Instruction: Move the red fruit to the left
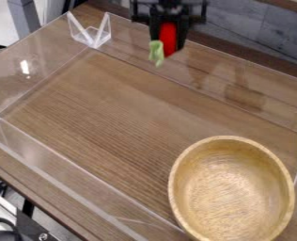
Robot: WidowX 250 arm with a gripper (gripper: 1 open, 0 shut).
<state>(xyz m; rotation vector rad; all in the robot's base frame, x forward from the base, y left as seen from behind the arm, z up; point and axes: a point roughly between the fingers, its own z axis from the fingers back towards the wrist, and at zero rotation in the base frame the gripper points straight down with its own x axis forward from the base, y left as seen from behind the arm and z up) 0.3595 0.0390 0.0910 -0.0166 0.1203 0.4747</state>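
The red fruit (166, 38) hangs at the top of the camera view, just right of centre, its green leafy cap pointing down and to the left. My gripper (167, 26) is shut on it from above, with dark fingers on both sides of the red body. The fruit hangs just above the wooden table (126, 122), near its far edge. Only the lower part of my gripper shows below the frame's top edge.
A wooden bowl (231, 189) sits at the front right. Clear acrylic walls (39, 66) ring the table, with a clear bracket (91, 31) at the far left corner.
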